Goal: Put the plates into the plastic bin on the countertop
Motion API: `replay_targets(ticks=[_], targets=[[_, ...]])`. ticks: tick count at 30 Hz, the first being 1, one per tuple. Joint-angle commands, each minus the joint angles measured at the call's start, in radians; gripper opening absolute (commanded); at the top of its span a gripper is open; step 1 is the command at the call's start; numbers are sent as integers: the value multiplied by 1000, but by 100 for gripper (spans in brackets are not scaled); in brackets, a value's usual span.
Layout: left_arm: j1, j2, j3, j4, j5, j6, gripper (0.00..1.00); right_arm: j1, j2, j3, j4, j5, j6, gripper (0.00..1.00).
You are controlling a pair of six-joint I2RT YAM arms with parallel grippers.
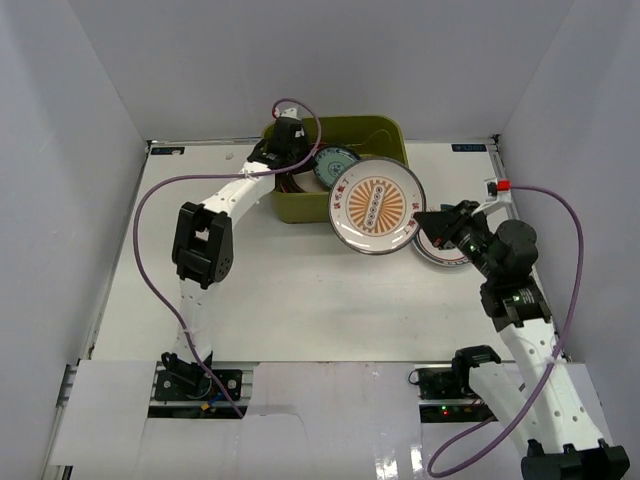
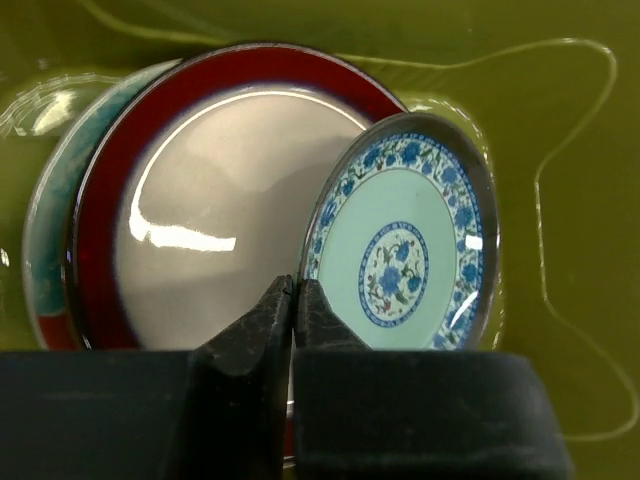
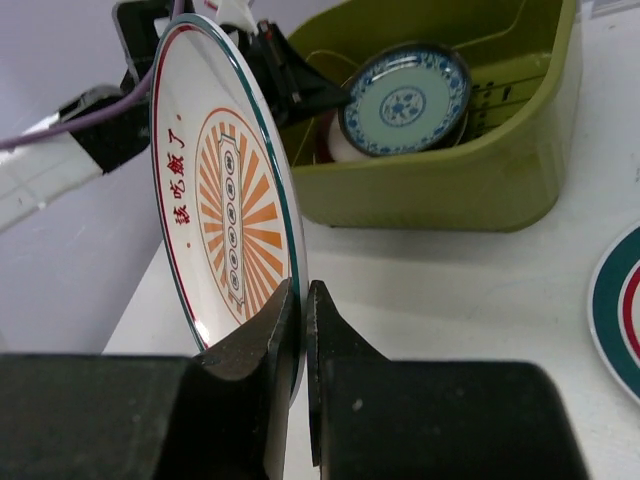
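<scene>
Grey-white enclosure walls across the top and both sides of the overhead view, with a dark left label upper left, a dark right label upper right, a red-tipped white block right of centre, and white sheets along the bottom.

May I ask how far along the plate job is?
Done: the dark red-rimmed plate, the small teal-patterned plate and a teal plate stand in the plastic bin. In hand: the right pincer grips the orange sunburst plate near the bin. Remaining: that one, plus the green-rimmed plate on the countertop.
</scene>
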Motion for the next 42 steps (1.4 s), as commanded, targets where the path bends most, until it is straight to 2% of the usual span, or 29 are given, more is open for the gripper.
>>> replay_targets(ticks=[1,5,9,10,13,15,18,19,20,22,23,28,30,31,32,35,38,41,42], targets=[[6,-18,24,-16,-51,14,19,2,100,106,121,93,-17,8],[17,-21,15,-17,-36,-1,71,2,283,243,178,123,-18,8],[41,-73,24,-17,-11,0,93,2,477,336,221,135,-20,8],[46,-91,23,-16,-8,-1,95,2,505,359,225,138,-17,8],[60,-202,-30,24,-14,-20,98,2,623,451,225,146,-15,8],[63,-281,-84,81,-77,-26,98,4,709,516,222,149,-15,8],[63,-488,-260,182,-193,-31,98,13,818,594,218,138,-11,8],[63,-613,-322,220,-200,-31,98,24,844,616,212,134,-10,8],[63,-674,-457,300,-192,-29,98,31,873,637,203,135,-10,8],[58,-816,-563,352,-131,-31,98,59,952,695,190,120,-10,8],[49,-852,-642,348,-111,-29,98,67,994,712,181,120,-9,8],[38,-1051,-854,273,-13,-14,98,123,1099,761,189,129,17,9],[38,-1145,-923,219,21,9,98,133,1148,804,172,124,19,23],[38,-1176,-940,198,26,46,98,136,1159,820,155,120,16,33],[38,-1208,-956,146,64,69,98,136,1180,858,137,114,10,61],[40,-1340,-1018,51,60,143,98,127,1156,893,87,144,-32,94],[38,-1464,-1080,-3,78,190,98,85,1092,894,54,144,-69,98],[12,-1541,-1108,-49,102,222,98,10,956,768,48,196,-113,97],[3,-1555,-1115,-58,104,222,98,-43,914,652,49,256,-116,96]])
